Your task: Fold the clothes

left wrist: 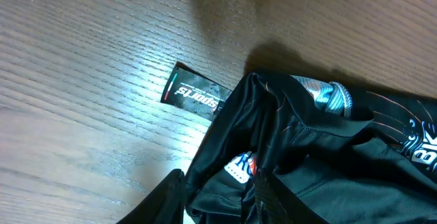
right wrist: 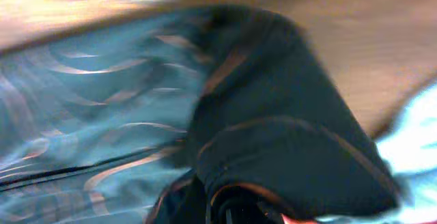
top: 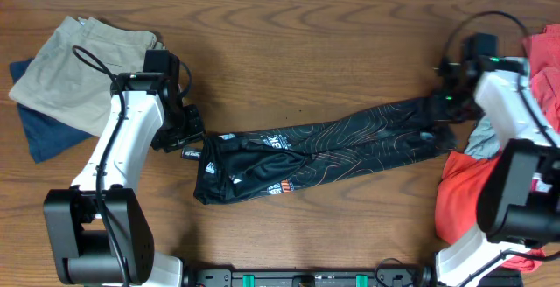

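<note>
— Since we see the whole table (top: pixel 332 33) from above, where do we put the black jersey (top: pixel 350 143)?
— Across the middle of the frame, drawn out in a long band from lower left to upper right, flat on the brown wood grain. Its pale contour-line print and a few logos show.
— And our left claw (left wrist: pixel 217 200)?
— At the jersey's left end. In the wrist view its dark fingers (left wrist: pixel 167 197) stand at the bottom edge with a gap between them, so we read it as part open above the cloth. A black hang tag (left wrist: pixel 193 94) reading "sports" lies on the wood just beside the jersey.
— The right claw (top: pixel 442 105)?
— At the jersey's right end. Its own view is blurred; fabric bunches against it, and the fingers are closed.
— What else is on the table?
— Tan trousers (top: pixel 83 59) over a navy garment (top: pixel 39 134) at upper left, well apart from the jersey, and a red garment (top: pixel 481 191) heaped at the right edge beside a grey piece (top: pixel 481 138). Light glares off the wood near the tag.
</note>
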{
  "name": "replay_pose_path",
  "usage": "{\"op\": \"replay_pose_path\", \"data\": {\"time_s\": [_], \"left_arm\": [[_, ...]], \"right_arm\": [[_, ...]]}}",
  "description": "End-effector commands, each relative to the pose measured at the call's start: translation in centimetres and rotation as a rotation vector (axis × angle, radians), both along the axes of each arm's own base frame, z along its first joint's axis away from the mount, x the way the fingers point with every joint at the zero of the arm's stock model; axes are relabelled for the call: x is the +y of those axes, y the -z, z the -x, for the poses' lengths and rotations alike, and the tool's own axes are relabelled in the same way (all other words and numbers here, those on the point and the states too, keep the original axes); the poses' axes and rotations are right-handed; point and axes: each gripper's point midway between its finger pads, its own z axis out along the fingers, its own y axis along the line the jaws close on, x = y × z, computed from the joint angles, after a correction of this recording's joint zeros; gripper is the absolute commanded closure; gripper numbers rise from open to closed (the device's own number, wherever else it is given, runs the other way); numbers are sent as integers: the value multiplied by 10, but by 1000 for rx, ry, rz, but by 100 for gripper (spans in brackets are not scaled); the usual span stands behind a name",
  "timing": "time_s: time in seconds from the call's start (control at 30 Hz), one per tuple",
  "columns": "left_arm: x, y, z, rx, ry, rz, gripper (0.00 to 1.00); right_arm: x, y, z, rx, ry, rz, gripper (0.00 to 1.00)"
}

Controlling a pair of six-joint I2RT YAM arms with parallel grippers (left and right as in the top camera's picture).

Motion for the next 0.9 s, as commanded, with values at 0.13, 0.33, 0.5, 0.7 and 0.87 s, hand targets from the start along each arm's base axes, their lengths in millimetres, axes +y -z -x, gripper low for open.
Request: {"op": "replay_pose_path", "data": {"time_s": [0.13,0.33,0.5,0.7,0.87], "left_arm": [[1,1,2,7,-11,-1,65],[1,1,2,7,-11,-1,65],[1,1,2,6,-11,-1,65],[1,1,2,6,-10,-2,65],[1,1,1,3,-10,-2,65]], "right_arm": [[74,-1,11,49,-136,-21,99],[118,-1,24,75,-259,-31,99],[142,0,32,82,-330,-27,99],[156,0,41,101,-375,-23,98],[159,0,50,131,-394,-17,99]]}}
